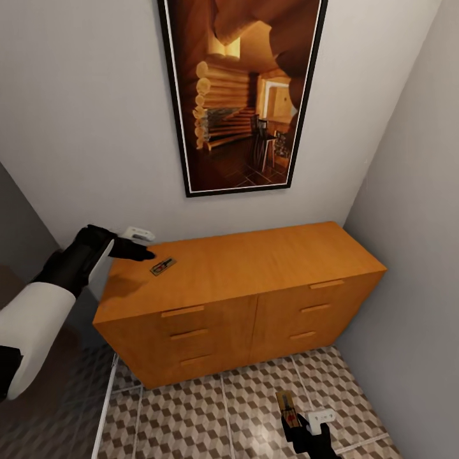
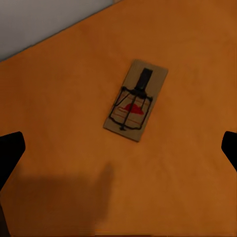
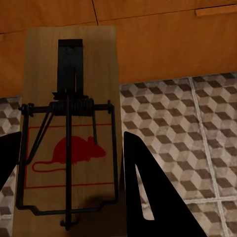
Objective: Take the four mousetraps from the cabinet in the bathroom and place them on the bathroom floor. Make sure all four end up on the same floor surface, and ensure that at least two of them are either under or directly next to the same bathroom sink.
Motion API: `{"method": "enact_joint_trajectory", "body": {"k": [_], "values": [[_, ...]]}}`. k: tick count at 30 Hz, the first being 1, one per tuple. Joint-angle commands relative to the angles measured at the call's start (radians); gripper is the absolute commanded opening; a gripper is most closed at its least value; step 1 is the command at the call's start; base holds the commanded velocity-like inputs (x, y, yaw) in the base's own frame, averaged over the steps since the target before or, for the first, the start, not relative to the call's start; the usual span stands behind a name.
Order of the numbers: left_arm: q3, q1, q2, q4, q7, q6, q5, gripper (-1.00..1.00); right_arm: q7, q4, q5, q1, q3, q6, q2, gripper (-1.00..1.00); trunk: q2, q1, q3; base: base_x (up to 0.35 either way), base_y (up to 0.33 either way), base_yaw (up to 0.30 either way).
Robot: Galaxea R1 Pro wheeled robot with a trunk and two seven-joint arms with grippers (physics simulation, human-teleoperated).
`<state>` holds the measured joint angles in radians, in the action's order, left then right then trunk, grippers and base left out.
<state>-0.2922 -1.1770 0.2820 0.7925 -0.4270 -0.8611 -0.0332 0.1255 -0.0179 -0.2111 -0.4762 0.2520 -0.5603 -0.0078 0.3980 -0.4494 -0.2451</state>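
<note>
Two mousetraps are what I can see. One mousetrap [image 1: 162,266] lies flat on top of the cabinet [image 1: 255,293], toward its left end near the back wall, with bare wood all round it. My left gripper [image 1: 143,252] hangs above that end of the cabinet top, just beside the trap and not touching it; in my left wrist view the trap [image 2: 136,100] sits between my two fingertips [image 2: 11,153], which stand wide apart at the edges. My right gripper [image 1: 299,428] is low in front of the cabinet, over the bathroom floor [image 1: 210,414], and holds the second mousetrap [image 3: 71,133] by its near end. Its board points toward the drawer fronts. I think it is clear of the tiles, though I can't be sure. A framed picture [image 1: 245,89] hangs on the wall above the cabinet.
</note>
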Motion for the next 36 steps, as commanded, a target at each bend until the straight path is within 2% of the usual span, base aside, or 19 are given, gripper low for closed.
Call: {"method": "enact_joint_trajectory", "body": {"k": [1, 6, 11, 13, 18, 20, 25, 36], "values": [[-0.005, -0.001, 0.01, -0.009, -0.026, 0.009, -0.005, 1.0, 0.01, 0.001, -0.014, -0.001, 0.005, -0.003, 0.0, -1.0, 0.002, -0.001, -0.002, 0.0, 0.0, 0.0], [-0.014, 0.0, 0.042, -0.027, -0.089, 0.102, -0.006, 1.0, 0.01, 0.001, -0.014, -0.001, 0.006, -0.003, 0.0, -1.0, 0.002, -0.001, -0.002, 0.0, 0.0, 0.0], [-0.02, -0.001, 0.048, -0.027, -0.101, 0.127, -0.006, 1.0, 0.01, 0.001, -0.014, -0.001, 0.006, -0.003, 0.0, -1.0, 0.002, -0.001, -0.002, 0.0, 0.0, 0.0], [-0.038, -0.001, 0.049, -0.027, -0.102, 0.131, -0.007, 1.0, 0.01, 0.001, -0.014, -0.001, 0.005, -0.003, 0.0, -1.0, 0.002, -0.001, -0.002, 0.0, 0.0, 0.0], [-0.119, -0.001, 0.049, -0.028, -0.103, 0.135, -0.007, 1.0, 0.01, 0.001, -0.014, -0.001, 0.006, -0.003, 0.0, -1.0, 0.002, -0.001, -0.002, 0.0, 0.0, 0.0], [-0.133, 0.0, 0.049, -0.028, -0.104, 0.135, -0.007, 1.0, 0.01, 0.001, -0.014, -0.001, 0.005, -0.002, 0.0, -1.0, 0.002, -0.001, -0.002, 0.0, 0.0, 0.0], [-0.148, -0.001, 0.049, -0.029, -0.104, 0.136, -0.007, 1.0, 0.01, 0.001, -0.014, -0.001, 0.006, -0.003, 0.0, -1.0, 0.002, -0.001, -0.002, 0.0, 0.0, 0.0], [-0.15, 0.0, 0.049, -0.028, -0.105, 0.137, -0.007, 1.0, 0.01, 0.001, -0.014, -0.001, 0.006, -0.003, 0.0, -1.0, 0.002, -0.001, -0.002, 0.0, 0.0, 0.0]]}}
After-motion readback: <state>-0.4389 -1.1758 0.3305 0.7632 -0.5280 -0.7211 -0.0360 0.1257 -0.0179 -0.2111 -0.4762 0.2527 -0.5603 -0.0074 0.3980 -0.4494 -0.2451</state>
